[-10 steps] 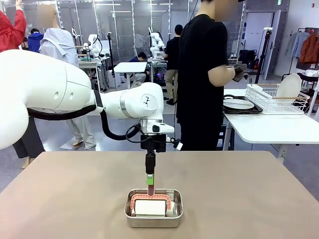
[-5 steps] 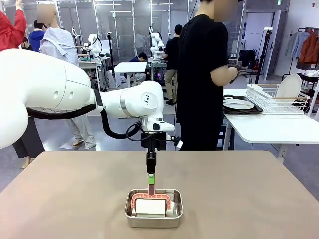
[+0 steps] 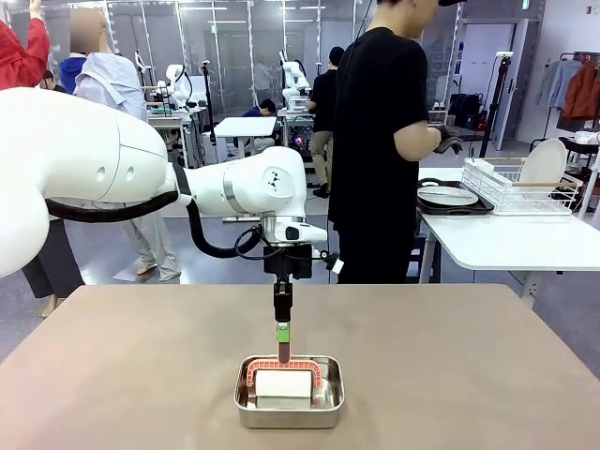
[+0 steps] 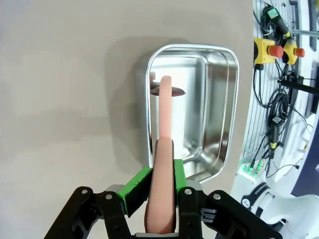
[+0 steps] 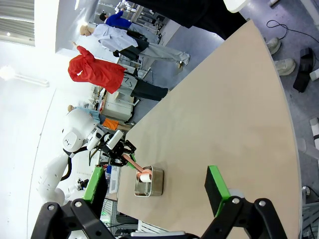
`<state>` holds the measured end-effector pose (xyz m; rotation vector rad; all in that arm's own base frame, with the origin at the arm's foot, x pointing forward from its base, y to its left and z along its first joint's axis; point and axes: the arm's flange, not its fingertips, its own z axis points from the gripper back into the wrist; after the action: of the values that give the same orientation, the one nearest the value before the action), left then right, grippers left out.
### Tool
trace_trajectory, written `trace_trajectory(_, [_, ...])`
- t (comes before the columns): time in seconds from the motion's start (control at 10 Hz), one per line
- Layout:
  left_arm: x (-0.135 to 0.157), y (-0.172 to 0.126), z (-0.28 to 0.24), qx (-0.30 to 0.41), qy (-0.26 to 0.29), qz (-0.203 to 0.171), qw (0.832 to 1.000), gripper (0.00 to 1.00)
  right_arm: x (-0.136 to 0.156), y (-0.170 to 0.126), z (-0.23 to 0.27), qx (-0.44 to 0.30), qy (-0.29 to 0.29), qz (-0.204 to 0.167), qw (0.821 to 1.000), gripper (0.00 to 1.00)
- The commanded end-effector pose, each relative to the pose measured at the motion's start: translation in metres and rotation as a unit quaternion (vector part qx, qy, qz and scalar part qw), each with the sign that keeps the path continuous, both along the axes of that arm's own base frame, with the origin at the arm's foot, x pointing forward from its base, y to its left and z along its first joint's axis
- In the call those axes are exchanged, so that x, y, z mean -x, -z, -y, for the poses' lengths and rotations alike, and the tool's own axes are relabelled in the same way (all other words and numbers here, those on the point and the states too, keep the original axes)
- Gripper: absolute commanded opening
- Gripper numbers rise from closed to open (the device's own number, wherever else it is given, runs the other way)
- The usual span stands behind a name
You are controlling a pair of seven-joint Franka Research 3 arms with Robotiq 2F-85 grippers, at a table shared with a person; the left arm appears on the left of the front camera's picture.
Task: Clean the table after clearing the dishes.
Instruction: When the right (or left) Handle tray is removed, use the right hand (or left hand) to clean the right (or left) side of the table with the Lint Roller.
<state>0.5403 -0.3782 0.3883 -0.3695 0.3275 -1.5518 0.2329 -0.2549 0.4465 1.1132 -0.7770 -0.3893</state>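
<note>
In the front view, the left gripper [image 3: 282, 337] is clamping the upright pink handle [image 3: 283, 357] of a white cleaning roller, which is sitting in the small rectangular steel pan [image 3: 289, 413] at the near middle of the beige-brown matte table [image 3: 469, 375]. A round white plate [image 3: 448, 195] is resting on a dark brown tray [image 3: 439, 209] on the white side table [image 3: 506, 236] at far right, so clearing looks done and wiping is not yet begun. In the left wrist view, the green pads [image 4: 135, 185] are pinching the handle above the pan. In the right wrist view, the right gripper [image 5: 156, 185] is hanging wide open, holding nothing, above the table.
</note>
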Motion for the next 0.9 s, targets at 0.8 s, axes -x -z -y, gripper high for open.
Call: trace_trajectory(0.8, [0.038,-0.102,-0.21,-0.072,-0.625,0.051,0.776,0.18,-0.001,-0.002,0.0,-0.001,0.004,0.006,1.0,1.0])
